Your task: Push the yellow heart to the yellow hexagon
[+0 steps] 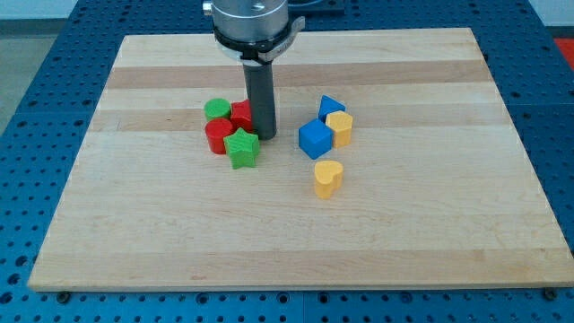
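Observation:
The yellow heart [328,178] lies right of the board's centre. The yellow hexagon [340,127] stands a little above it, toward the view's top, touching a blue cube [315,139] on its left. A blue triangular block [330,107] sits just behind them. My tip [265,135] rests on the board to the left of this group, right beside a green star [241,147] and a red block [241,114]. The tip is well left of the yellow heart and does not touch it.
A green round block [216,110] and a red round block [218,136] sit in the cluster left of my tip. The wooden board [161,233] lies on a blue perforated table [36,72].

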Controlling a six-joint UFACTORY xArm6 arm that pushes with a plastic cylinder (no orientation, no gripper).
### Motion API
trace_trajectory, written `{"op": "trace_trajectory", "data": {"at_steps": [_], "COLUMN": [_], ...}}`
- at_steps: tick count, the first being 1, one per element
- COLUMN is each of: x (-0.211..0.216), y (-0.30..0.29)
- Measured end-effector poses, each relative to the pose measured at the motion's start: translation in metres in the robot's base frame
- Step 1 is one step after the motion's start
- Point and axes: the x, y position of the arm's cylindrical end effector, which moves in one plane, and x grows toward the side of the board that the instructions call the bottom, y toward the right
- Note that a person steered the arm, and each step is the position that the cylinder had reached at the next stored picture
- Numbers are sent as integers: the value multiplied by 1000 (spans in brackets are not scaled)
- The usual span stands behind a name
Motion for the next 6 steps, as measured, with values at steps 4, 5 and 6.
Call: {"op": "trace_trajectory", "data": {"at_steps": [4,5,6], "x": [132,113,112], "y": [22,75,79]}}
